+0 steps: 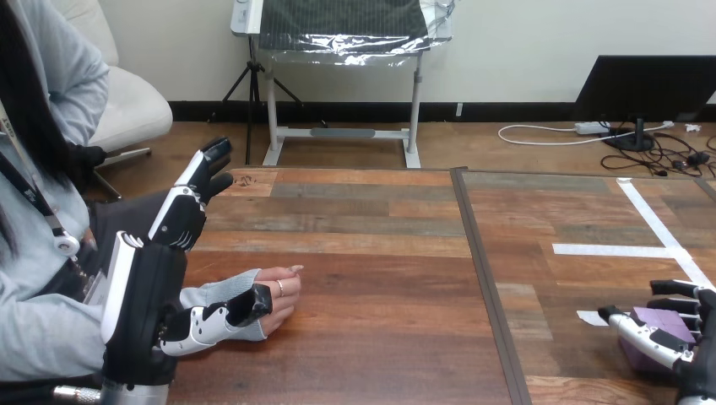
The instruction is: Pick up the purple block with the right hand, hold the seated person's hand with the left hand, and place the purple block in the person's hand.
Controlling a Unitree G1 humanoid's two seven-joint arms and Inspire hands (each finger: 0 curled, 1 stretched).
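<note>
Status, with positions given relative to the person's hand.

The black, white-shelled left hand (143,291) is raised just left of the person's hand (274,295). Its fingers (190,198) are straight and point up, so it is released, not grasping. Its jointed thumb lies low across the wrist end of the person's hand. I can't tell if it's touching or only in front. I'd call the hold step not done.

The person's hand rests on the brown wood-plank desk (380,278), loosely curled and knuckles-up rather than an open palm. It would need to turn over to receive anything.

Strips of flat white tape (650,224) are stuck to the desk top well right of the person's hand.

The purple block (654,325) sits far right of the person's hand, at the desk's near corner. It looks like matte plastic or foam, with blunt faces and hard edges. The right hand (697,354) has its fingers closing round it from both sides. The grasp is still being made, and I can't tell whether the block has been lifted off the desk.

My read is that the pick is still under way. The carry across, the hold on the person's hand and the placing are all left.
</note>
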